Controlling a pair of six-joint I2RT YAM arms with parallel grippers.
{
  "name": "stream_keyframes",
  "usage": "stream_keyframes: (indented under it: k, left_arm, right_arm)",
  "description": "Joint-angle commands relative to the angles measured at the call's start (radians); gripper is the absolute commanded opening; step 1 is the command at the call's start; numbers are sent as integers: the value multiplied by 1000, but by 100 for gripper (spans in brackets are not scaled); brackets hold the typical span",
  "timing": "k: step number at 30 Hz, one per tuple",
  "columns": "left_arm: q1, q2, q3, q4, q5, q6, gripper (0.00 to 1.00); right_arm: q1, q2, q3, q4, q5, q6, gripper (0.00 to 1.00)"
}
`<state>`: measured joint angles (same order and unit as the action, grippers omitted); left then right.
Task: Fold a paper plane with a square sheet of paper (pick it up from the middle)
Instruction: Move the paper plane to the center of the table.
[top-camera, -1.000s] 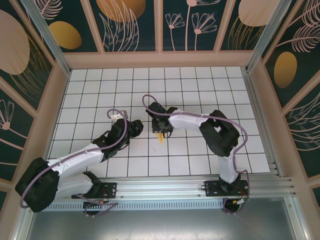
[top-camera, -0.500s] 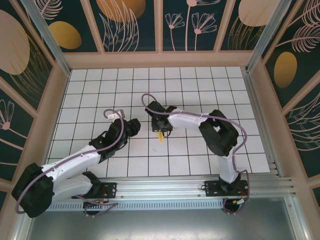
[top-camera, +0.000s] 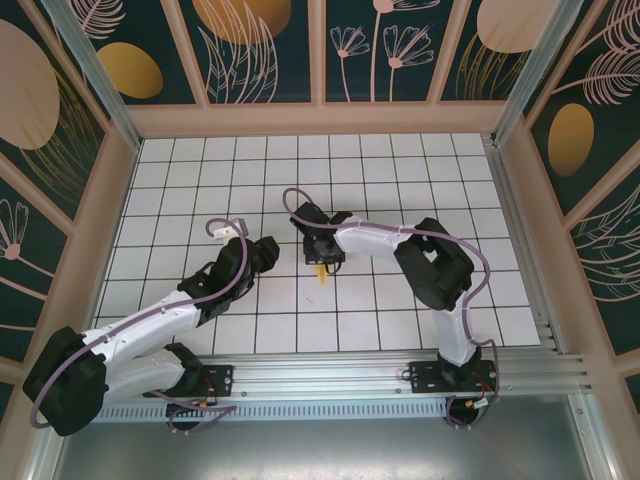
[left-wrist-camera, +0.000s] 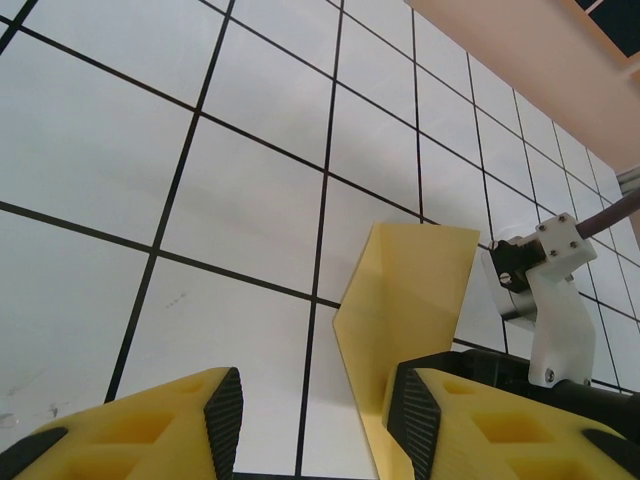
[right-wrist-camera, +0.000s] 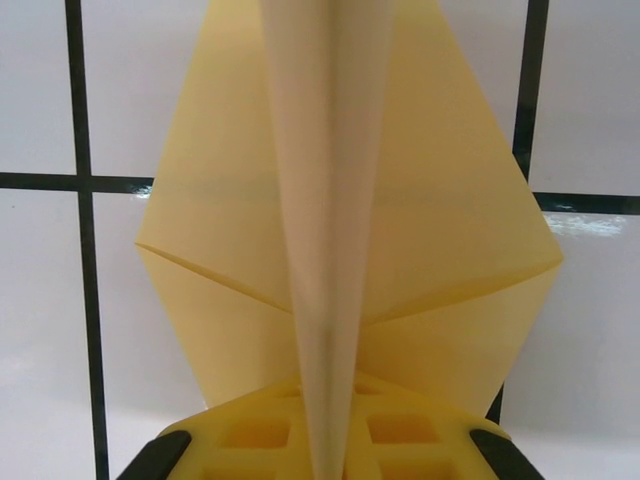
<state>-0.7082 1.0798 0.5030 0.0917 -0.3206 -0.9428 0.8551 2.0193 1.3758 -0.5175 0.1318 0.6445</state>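
Our right gripper (right-wrist-camera: 322, 445) is clamped on the folded plane (right-wrist-camera: 450, 260), holding it on edge near the middle of the tabletop (top-camera: 400, 170). Our left gripper (left-wrist-camera: 315, 420) stands open just beside it, the plane close to its right-hand finger.

Top camera looks down on the counter (top-camera: 400, 170). Wrist cameras peer closely past left claw (left-wrist-camera: 315, 415) and right claw (right-wrist-camera: 320, 440), sharing the yellow paper (left-wrist-camera: 400, 300).

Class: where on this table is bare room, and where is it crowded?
Free: far rows along the back wall; tiles between right arm and right rail. Crowded: centre, left pincer and right pincer by the folded paper.
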Motion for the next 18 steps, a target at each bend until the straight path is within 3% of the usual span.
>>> stream_keyframes:
  k: [1,11,18]
  left_arm:
    - [3,-9,21,-26,-32,28,49]
    - [3,-55,15,-63,-66,41,50]
    - [3,-64,20,-76,-76,44,50]
  right_arm:
    - [-19,39,45,-40,-4,-31,13]
    - [-16,109,42,-23,-35,-33,13]
    - [-15,75,111,-79,-6,-73,19]
